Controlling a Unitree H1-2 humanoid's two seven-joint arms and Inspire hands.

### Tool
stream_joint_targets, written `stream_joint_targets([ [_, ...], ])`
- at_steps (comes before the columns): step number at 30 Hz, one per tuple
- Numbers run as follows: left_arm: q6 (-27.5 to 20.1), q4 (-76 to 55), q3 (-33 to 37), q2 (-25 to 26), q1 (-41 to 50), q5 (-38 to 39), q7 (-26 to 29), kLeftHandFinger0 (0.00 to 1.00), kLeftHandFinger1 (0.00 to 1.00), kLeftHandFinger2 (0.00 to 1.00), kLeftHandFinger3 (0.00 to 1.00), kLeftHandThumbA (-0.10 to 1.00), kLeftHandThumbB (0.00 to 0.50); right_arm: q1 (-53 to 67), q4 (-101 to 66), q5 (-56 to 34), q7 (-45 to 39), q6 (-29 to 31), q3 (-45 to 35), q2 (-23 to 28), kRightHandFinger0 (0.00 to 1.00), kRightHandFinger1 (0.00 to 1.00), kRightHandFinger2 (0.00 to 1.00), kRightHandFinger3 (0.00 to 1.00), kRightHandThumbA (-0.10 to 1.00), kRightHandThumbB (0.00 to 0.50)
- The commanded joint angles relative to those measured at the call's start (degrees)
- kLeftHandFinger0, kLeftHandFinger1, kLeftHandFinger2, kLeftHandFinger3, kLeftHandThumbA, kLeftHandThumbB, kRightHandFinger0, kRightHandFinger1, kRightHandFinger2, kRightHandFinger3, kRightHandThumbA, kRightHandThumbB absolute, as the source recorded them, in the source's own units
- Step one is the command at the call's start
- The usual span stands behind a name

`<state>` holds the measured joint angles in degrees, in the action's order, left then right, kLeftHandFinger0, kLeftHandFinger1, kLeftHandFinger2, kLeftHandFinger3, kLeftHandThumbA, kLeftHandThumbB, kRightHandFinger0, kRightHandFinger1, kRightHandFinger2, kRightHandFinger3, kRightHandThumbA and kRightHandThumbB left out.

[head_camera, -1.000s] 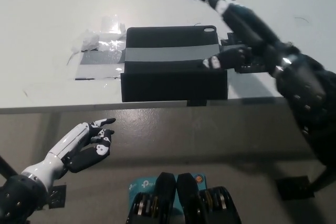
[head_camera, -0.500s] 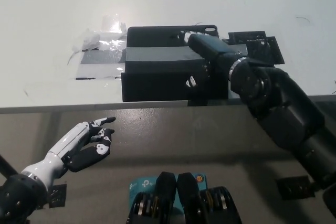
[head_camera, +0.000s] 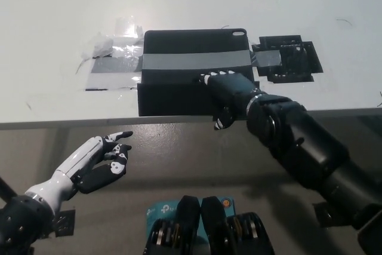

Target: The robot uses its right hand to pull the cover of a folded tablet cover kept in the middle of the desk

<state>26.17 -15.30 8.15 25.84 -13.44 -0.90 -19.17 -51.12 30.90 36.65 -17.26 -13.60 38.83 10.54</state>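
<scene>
Right hand (head_camera: 228, 91) has dropped from upper right onto the near flap of the tablet cover (head_camera: 197, 73) at frame centre, fingers spread flat, gripping nothing. Contact made; pull looks imminent. Left hand (head_camera: 98, 162) rests lower left, fingers apart.

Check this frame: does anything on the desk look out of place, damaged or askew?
Nothing is spilled or broken. The tablet cover lies square on the desk, held by a grey tape strip. To its left, crumpled clear tape looks messy. The right hand rests on the cover's near part; the left hand rests below the desk edge.
</scene>
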Motion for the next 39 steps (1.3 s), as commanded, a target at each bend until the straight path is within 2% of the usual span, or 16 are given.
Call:
stream_joint_targets([
  [1, 0.76, -0.95, -1.07, 0.93, -1.56, -0.32, -0.85, 0.84, 0.89, 1.00, 1.00, 1.00, 0.050, 0.39, -4.40, 3.22, -2.53, -2.78, 0.62, 0.08, 1.00, 1.00, 1.00, 0.97, 1.00, 0.500],
  [4, 0.76, -0.74, -1.08, 0.88, -1.67, -0.34, -0.89, 0.84, 0.88, 1.00, 1.00, 1.00, 0.040, 2.86, -9.58, 2.85, -3.86, -5.15, -0.72, 0.86, 1.00, 1.00, 0.89, 0.75, 1.00, 0.479],
  [5, 0.76, -0.66, -1.06, 0.88, -1.69, -0.41, -0.89, 0.84, 0.88, 1.00, 1.00, 1.00, 0.044, 3.60, -10.48, 2.65, -2.91, -4.87, -1.51, 0.85, 0.90, 0.92, 0.82, 0.62, 1.00, 0.460],
  [9, 0.76, -0.27, -1.48, 1.33, -2.31, -0.24, -1.09, 0.84, 0.88, 1.00, 1.00, 1.00, 0.052, 4.73, -12.81, 1.70, -1.20, -4.72, -4.78, 0.31, 0.82, 0.89, 0.74, 0.45, 1.00, 0.429],
  [10, 0.76, -0.31, -1.35, 1.45, -2.39, -0.45, -1.22, 0.84, 0.88, 1.00, 1.00, 1.00, 0.044, 5.48, -13.85, 0.12, -1.12, -5.07, -6.64, -0.09, 0.77, 0.82, 0.70, 0.42, 1.00, 0.417],
  [12, 0.76, -0.27, -1.40, 1.41, -2.38, -0.53, -1.19, 0.84, 0.88, 1.00, 1.00, 1.00, 0.048, 5.88, -14.81, 0.33, -1.73, -5.11, -7.29, -0.04, 0.60, 0.67, 0.61, 0.37, 1.00, 0.408],
  [13, 0.76, -0.30, -1.45, 1.36, -2.37, -0.52, -1.17, 0.84, 0.88, 1.00, 1.00, 1.00, 0.048, 6.07, -15.04, 0.39, -2.16, -5.03, -7.63, -0.04, 0.40, 0.51, 0.50, 0.38, 1.00, 0.414],
  [14, 0.76, -0.34, -1.48, 1.33, -2.35, -0.52, -1.17, 0.84, 0.88, 1.00, 1.00, 1.00, 0.049, 6.19, -15.05, 0.22, -2.30, -4.89, -7.87, -0.07, 0.32, 0.46, 0.47, 0.38, 1.00, 0.415],
  [15, 0.76, -0.39, -1.51, 1.32, -2.33, -0.52, -1.15, 0.84, 0.88, 1.00, 1.00, 1.00, 0.057, 6.44, -14.88, -0.07, -2.31, -4.45, -8.19, -0.14, 0.14, 0.29, 0.33, 0.30, 1.00, 0.426],
  [17, 0.76, -0.08, -1.50, 1.27, -3.04, -0.40, -1.23, 0.82, 0.87, 1.00, 1.00, 1.00, 0.059, 7.07, -14.99, -0.61, -2.60, -4.49, -8.98, -0.14, 0.00, 0.18, 0.31, 0.31, 1.00, 0.428],
  [20, 0.76, -0.08, -1.23, 1.59, -3.23, -0.70, -1.50, 0.82, 0.87, 1.00, 1.00, 1.00, 0.053, 8.18, -15.66, -0.44, -2.78, -4.68, -9.22, -0.14, 0.00, 0.18, 0.33, 0.31, 1.00, 0.421],
  [26, 0.76, 0.42, -1.29, 1.78, -4.02, -0.62, -1.60, 0.83, 0.87, 1.00, 1.00, 1.00, 0.067, 11.37, -17.33, -0.83, -2.59, -5.16, -10.21, -0.46, 0.24, 0.37, 0.44, 0.42, 1.00, 0.363],
  [30, 0.76, 1.04, -1.30, 1.73, -4.69, -1.01, -1.58, 0.83, 0.88, 1.00, 1.00, 1.00, 0.101, 15.06, -20.60, -2.25, -2.63, -5.97, -12.25, -0.72, 0.43, 0.55, 0.61, 0.61, 1.00, 0.333],
  [31, 0.76, 1.10, -1.48, 1.52, -4.66, -0.82, -1.45, 0.83, 0.87, 1.00, 1.00, 1.00, 0.107, 17.84, -22.54, -3.82, -2.21, -6.63, -13.83, -1.20, 0.54, 0.63, 0.70, 0.76, 1.00, 0.318],
  [37, 0.76, 1.18, -1.78, 1.29, -4.80, -0.58, -1.49, 0.83, 0.87, 0.99, 1.00, 1.00, 0.090, 23.43, -27.34, -5.31, -1.59, -6.65, -16.58, -2.51, 0.53, 0.57, 0.62, 0.69, 1.00, 0.332],
  [39, 0.76, 1.31, -1.73, 1.24, -4.78, -0.71, -1.44, 0.82, 0.87, 0.99, 1.00, 1.00, 0.102, 26.08, -31.21, -5.75, -1.66, -7.56, -17.53, -3.09, 0.52, 0.55, 0.61, 0.68, 1.00, 0.301],
])
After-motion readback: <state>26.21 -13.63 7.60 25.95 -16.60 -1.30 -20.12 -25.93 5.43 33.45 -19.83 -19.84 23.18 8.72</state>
